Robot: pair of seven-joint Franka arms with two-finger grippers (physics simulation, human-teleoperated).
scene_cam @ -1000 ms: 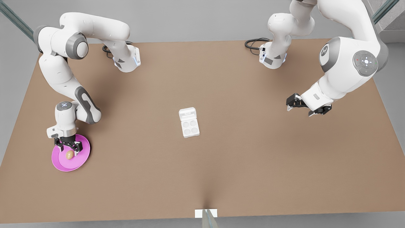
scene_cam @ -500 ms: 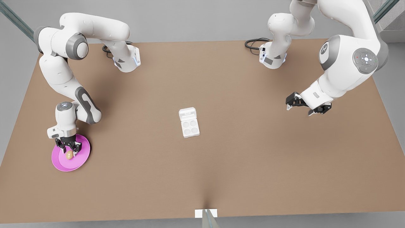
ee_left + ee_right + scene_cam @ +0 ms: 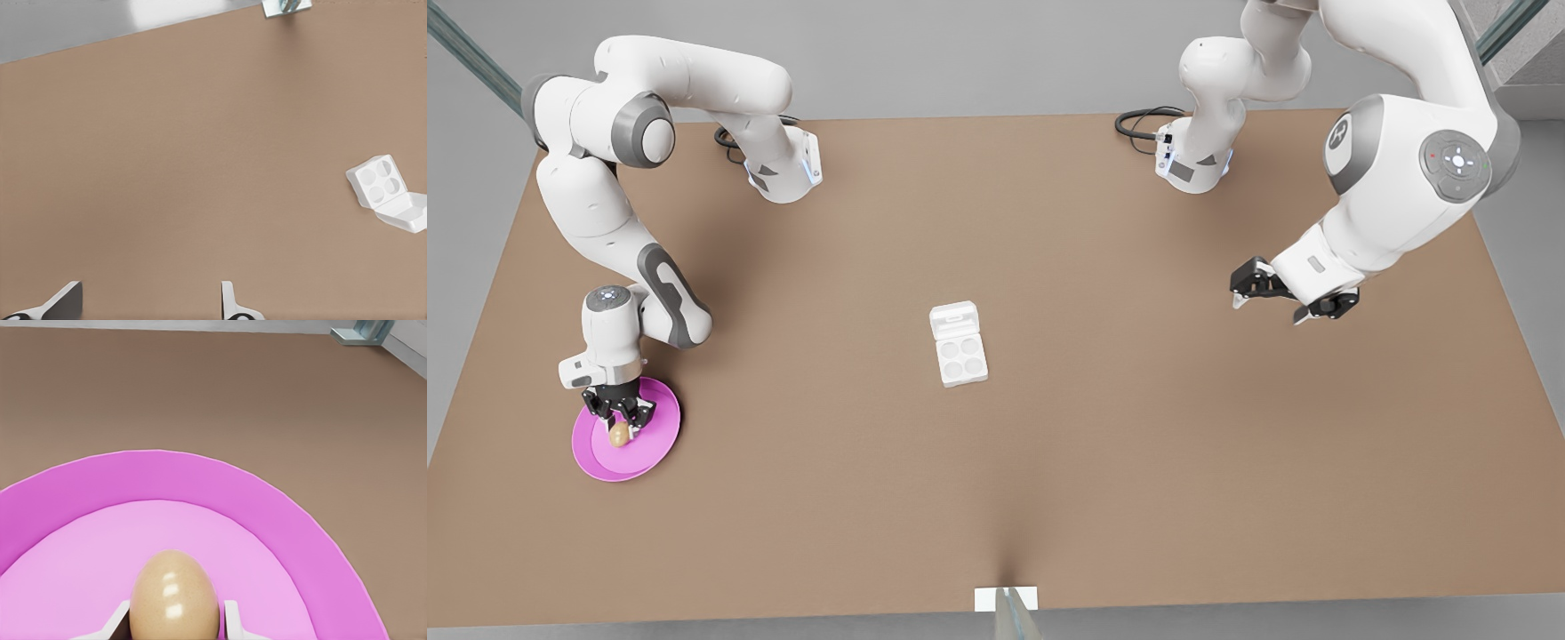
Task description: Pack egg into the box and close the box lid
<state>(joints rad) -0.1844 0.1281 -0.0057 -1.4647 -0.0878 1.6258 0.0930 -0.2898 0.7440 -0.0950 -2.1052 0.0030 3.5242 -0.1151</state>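
Tan egg (image 3: pixel 174 597) pinched by vertical right pincer (image 3: pixel 618 420) over pink plate (image 3: pixel 654 442); left pincer (image 3: pixel 1268 307) spread, tilted, idle.

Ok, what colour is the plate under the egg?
Bright pink plate, paler in its middle, clearest in the right wrist view, with the tan egg on it.

Matt desk, glossy egg, smooth plastic-looking parts

The desk (image 3: pixel 1103 427) is showing a flat, matt brown surface with no grain. The egg (image 3: pixel 175 595) is looking smooth and glossy, catching small bright highlights, and the fingers (image 3: pixel 231 619) either side of it are looking like smooth pale plastic. The pink plate (image 3: pixel 293 520) is appearing smooth with a soft satin sheen. The box (image 3: pixel 961 357) and its lid (image 3: pixel 952 318) are looking like white, lightly matt moulded plastic. The arms' shells (image 3: pixel 694 76) are shining as smooth white plastic with grey joints.
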